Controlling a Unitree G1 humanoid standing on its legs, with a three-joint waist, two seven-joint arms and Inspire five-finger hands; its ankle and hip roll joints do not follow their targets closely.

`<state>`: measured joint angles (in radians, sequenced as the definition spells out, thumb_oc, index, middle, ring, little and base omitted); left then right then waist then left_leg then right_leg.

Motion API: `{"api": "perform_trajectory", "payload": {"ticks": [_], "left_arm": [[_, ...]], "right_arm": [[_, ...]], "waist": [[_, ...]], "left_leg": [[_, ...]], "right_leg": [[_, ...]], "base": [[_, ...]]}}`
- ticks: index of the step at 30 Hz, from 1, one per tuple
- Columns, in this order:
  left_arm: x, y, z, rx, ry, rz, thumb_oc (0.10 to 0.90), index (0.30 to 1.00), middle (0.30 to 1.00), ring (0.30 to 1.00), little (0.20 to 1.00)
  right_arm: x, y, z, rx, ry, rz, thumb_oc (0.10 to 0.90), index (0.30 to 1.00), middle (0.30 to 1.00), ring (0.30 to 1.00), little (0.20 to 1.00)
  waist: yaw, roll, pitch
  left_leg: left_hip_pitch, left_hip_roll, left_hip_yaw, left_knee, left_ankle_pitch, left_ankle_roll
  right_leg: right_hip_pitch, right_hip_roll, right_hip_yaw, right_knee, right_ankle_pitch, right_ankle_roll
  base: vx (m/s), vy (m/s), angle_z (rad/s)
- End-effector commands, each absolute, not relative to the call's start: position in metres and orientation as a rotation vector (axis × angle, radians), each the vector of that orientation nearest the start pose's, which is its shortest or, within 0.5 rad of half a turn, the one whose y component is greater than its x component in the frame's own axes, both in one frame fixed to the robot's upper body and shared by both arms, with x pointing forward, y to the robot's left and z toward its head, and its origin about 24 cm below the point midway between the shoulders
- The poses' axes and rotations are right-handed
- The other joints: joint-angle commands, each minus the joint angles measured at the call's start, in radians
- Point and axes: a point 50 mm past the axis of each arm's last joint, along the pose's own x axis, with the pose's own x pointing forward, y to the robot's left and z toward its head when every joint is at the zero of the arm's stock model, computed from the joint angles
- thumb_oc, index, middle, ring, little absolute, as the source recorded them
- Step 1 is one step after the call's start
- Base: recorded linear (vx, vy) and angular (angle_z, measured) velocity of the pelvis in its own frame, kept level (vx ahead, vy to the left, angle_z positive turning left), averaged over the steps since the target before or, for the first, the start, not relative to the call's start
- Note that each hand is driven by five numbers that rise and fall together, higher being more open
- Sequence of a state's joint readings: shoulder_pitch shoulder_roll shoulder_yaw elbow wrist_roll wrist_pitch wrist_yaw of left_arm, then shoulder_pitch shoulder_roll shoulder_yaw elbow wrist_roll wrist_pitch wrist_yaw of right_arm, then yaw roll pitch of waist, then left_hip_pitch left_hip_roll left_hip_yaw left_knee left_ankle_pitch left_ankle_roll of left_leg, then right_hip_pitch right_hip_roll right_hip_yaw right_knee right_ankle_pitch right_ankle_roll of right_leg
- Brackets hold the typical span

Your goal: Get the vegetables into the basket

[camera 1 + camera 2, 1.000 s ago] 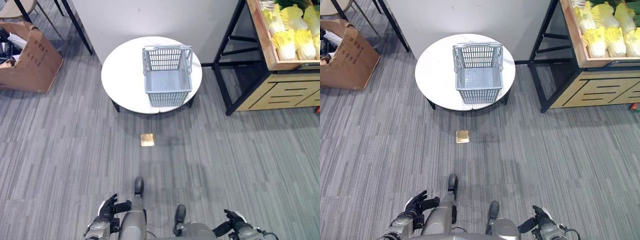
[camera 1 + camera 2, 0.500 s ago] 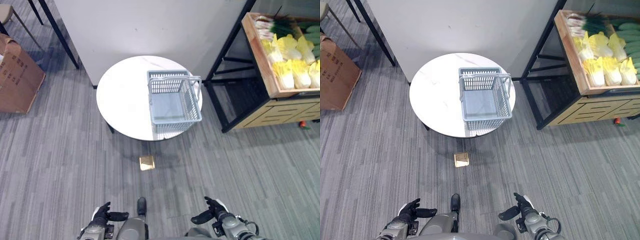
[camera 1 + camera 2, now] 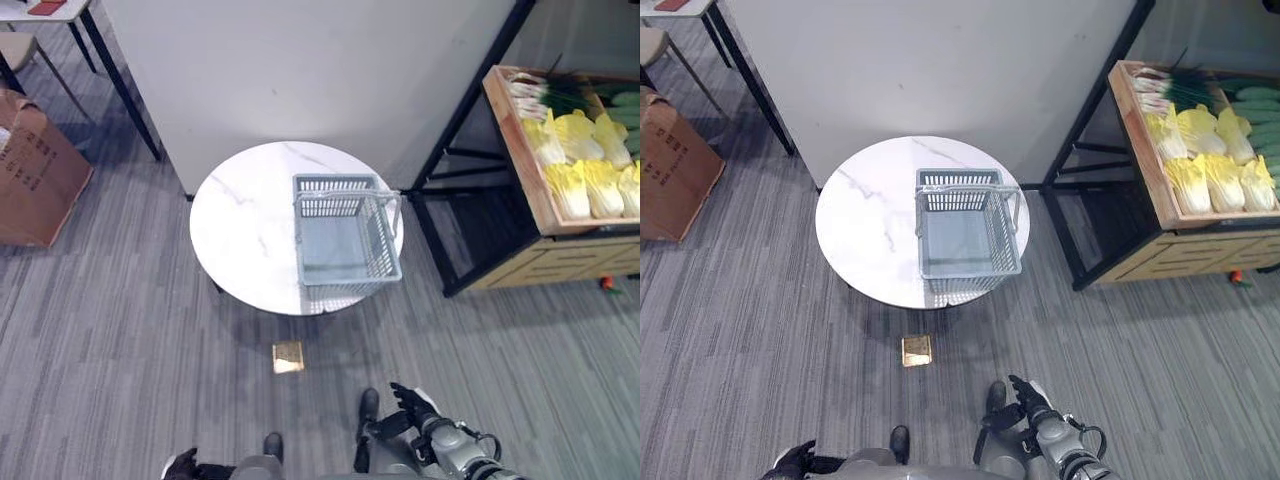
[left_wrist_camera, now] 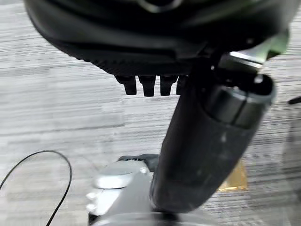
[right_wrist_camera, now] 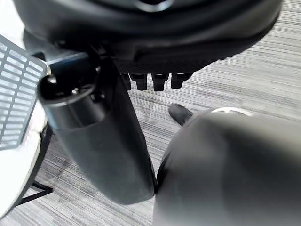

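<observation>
My right hand (image 3: 412, 407) hangs low over the grey floor (image 3: 120, 330), fingers loosely spread, holding nothing. My left hand (image 3: 792, 462) sits at the lower edge; its fingers are spread. Grey basket (image 3: 345, 240) stands empty at the right edge of the round white table (image 3: 240, 230). Vegetables (image 3: 580, 160) lie in the wooden crate (image 3: 520, 150), well apart to the right.

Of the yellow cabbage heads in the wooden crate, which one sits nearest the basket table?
The pale yellow cabbage at the crate's front corner, against the wooden crate wall facing the round white marble table; the other heads lie farther right or farther back.
</observation>
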<state>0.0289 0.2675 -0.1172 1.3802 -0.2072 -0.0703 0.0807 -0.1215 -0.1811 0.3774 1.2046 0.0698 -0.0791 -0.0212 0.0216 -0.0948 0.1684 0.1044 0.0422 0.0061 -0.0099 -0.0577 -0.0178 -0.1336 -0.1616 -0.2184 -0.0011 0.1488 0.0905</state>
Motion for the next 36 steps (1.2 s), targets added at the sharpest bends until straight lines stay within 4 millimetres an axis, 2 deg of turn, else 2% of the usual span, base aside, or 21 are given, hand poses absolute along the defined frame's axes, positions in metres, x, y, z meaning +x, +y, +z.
{"api": "perform_trajectory", "payload": {"ticks": [1,7,9,10,11,13,14,16,17,18,23,26,29,31,33,36], "left_arm": [[0.068,0.241,-0.165,0.146,1.269,0.252,0.9,1.0,1.0,1.0,1.0],[0.082,0.239,-0.163,0.12,1.225,0.276,0.9,1.0,1.0,1.0,1.0],[0.081,0.238,-0.164,0.119,1.229,0.277,0.9,1.0,1.0,1.0,1.0],[0.078,0.237,-0.165,0.124,1.241,0.273,0.9,1.0,1.0,1.0,1.0],[0.075,0.237,-0.165,0.139,1.249,0.269,0.9,1.0,1.0,1.0,1.0],[0.075,0.236,-0.165,0.142,1.249,0.269,0.9,1.0,1.0,1.0,1.0],[0.074,0.236,-0.166,0.146,1.251,0.274,0.9,1.0,1.0,1.0,1.0],[0.07,0.237,-0.166,0.143,1.263,0.283,0.9,1.0,1.0,1.0,1.0],[0.068,0.238,-0.166,0.153,1.269,0.282,0.9,1.0,1.0,1.0,1.0],[0.072,0.24,-0.165,0.197,1.259,0.24,0.9,1.0,1.0,1.0,1.0],[0.076,0.248,-0.162,0.237,1.25,0.232,0.9,1.0,1.0,1.0,1.0],[0.078,0.261,-0.158,0.302,1.254,0.235,0.9,1.0,1.0,1.0,1.0],[0.075,0.263,-0.158,0.311,1.264,0.238,0.9,1.0,1.0,1.0,1.0],[0.07,0.268,-0.157,0.304,1.277,0.264,0.9,1.0,1.0,1.0,1.0],[0.067,0.27,-0.157,0.294,1.283,0.284,0.9,1.0,1.0,1.0,1.0],[0.06,0.271,-0.158,0.279,1.302,0.314,0.9,1.0,1.0,1.0,1.0]], "right_arm": [[0.158,-0.217,-0.141,-0.446,0.974,0.135,0.9,1.0,1.0,1.0,1.0],[0.15,-0.233,-0.142,-0.429,1.009,0.052,0.9,1.0,1.0,1.0,1.0],[0.14,-0.241,-0.144,-0.428,1.051,0.014,0.9,1.0,1.0,1.0,1.0],[0.132,-0.247,-0.146,-0.434,1.083,-0.006,0.9,1.0,1.0,1.0,1.0],[0.125,-0.25,-0.148,-0.442,1.106,-0.02,0.9,1.0,1.0,1.0,1.0],[0.123,-0.251,-0.148,-0.447,1.114,-0.024,0.9,1.0,1.0,1.0,1.0],[0.12,-0.252,-0.149,-0.451,1.122,-0.024,0.9,1.0,1.0,1.0,1.0],[0.121,-0.248,-0.149,-0.454,1.119,-0.007,0.9,1.0,1.0,1.0,1.0],[0.12,-0.245,-0.151,-0.455,1.121,0.005,0.9,1.0,1.0,1.0,1.0],[0.121,-0.239,-0.152,-0.446,1.124,0.021,0.9,1.0,1.0,1.0,1.0],[0.125,-0.229,-0.153,-0.432,1.112,0.046,0.9,1.0,1.0,1.0,1.0],[0.126,-0.22,-0.155,-0.426,1.115,0.064,0.9,1.0,1.0,1.0,1.0],[0.124,-0.218,-0.156,-0.418,1.122,0.063,0.9,1.0,1.0,1.0,1.0],[0.12,-0.219,-0.157,-0.421,1.141,0.054,0.9,1.0,1.0,1.0,1.0],[0.116,-0.222,-0.158,-0.418,1.157,0.032,0.9,1.0,1.0,1.0,1.0],[0.109,-0.232,-0.159,-0.441,1.192,-0.014,0.9,1.0,1.0,1.0,1.0]], "waist": [[-0.012,0.045,0.032],[-0.014,0.063,0.041],[-0.015,0.062,0.043],[-0.015,0.061,0.038],[-0.009,0.063,0.033],[-0.005,0.067,0.034],[0.003,0.079,0.033],[0.006,0.079,0.028],[0.001,0.077,0.018],[-0.005,0.059,0.009],[-0.001,0.035,0.001],[0.007,0.016,0.01],[0.008,0.014,0.013],[0.003,0.007,0.008],[0.002,0.007,0.008],[0.008,0.005,-0.005]], "left_leg": [[-0.03,0.078,-0.05,0.083,0.019,-0.075],[-0.08,0.07,-0.084,0.175,0.092,-0.101],[-0.11,0.073,-0.071,0.141,0.087,-0.096],[-0.144,0.087,-0.046,0.087,0.076,-0.093],[-0.201,0.106,-0.026,0.027,0.106,-0.097],[-0.213,0.111,-0.019,0.009,0.121,-0.1],[-0.236,0.12,0.001,-0.026,0.17,-0.112],[-0.211,0.114,0.0,-0.032,0.151,-0.105],[-0.196,0.107,0.003,-0.044,0.141,-0.096],[-0.164,0.071,0.029,-0.067,0.121,-0.07],[-0.136,0.037,0.062,-0.077,0.099,-0.044],[-0.107,0.015,0.076,-0.077,0.083,-0.015],[-0.094,0.014,0.077,-0.077,0.077,-0.012],[-0.087,0.014,0.077,-0.077,0.075,-0.014],[-0.089,0.016,0.068,-0.077,0.081,-0.018],[-0.096,0.027,0.066,-0.077,0.085,-0.031]], "right_leg": [[-0.002,0.022,-0.005,0.012,-0.011,0.049],[0.032,0.033,-0.027,0.012,-0.054,0.021],[0.053,0.02,-0.034,0.0,-0.063,0.027],[0.068,0.006,-0.039,-0.013,-0.071,0.035],[0.091,-0.008,-0.034,-0.031,-0.075,0.044],[0.1,-0.011,-0.027,-0.038,-0.075,0.046],[0.113,-0.017,-0.018,-0.047,-0.075,0.053],[0.114,-0.023,0.002,-0.038,-0.077,0.056],[0.114,-0.041,0.009,-0.034,-0.067,0.069],[0.097,-0.07,0.045,-0.025,-0.029,0.089],[0.081,-0.104,0.067,-0.019,0.013,0.113],[0.061,-0.115,0.082,0.074,0.029,0.12],[0.059,-0.111,0.08,0.086,0.035,0.12],[0.048,-0.098,0.09,0.038,0.056,0.117],[0.057,-0.087,0.107,0.004,0.043,0.117],[0.083,-0.078,0.093,-0.054,0.033,0.115]], "base": [[0.15,-0.179,0.18],[0.13,-0.084,0.02],[0.11,0.044,0.05],[0.18,0.153,0.37],[0.18,0.186,0.47],[0.12,0.176,0.28],[0.1,0.216,-0.08],[0.09,0.302,-0.38],[0.04,0.478,-0.46],[0.02,0.386,-0.38],[-0.02,0.205,-0.27],[-0.05,0.18,-0.21],[-0.01,0.046,-0.11],[0.0,0.0,0.0],[0.0,-0.032,0.06],[0.02,-0.068,0.17]]}}
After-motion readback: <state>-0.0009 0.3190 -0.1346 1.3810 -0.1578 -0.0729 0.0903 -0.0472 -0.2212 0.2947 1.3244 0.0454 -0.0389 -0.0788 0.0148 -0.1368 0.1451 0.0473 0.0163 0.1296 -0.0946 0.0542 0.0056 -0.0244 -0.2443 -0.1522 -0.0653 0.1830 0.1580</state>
